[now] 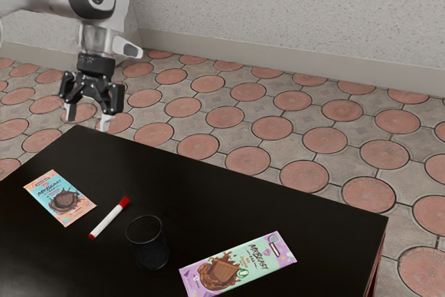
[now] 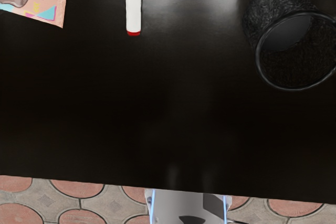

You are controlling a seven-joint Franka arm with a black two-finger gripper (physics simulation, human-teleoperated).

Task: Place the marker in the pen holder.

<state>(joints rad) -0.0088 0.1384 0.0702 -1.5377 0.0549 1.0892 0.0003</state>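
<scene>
One marker (image 1: 109,218) lies flat, ungrasped, inward of the surface (image 1: 208,189) corner at the exterior view's upper left, near the pen holder (image 1: 151,252); end effector (image 1: 88,113) empty, fingers spread. Off-centre closure could roll the marker away; insertion without uprighting may catch the rim and topple the pen holder.

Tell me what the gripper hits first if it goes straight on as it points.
Probably the black tabletop, near its edge; the gripper points down, but depth is unclear and it might just miss.
</scene>
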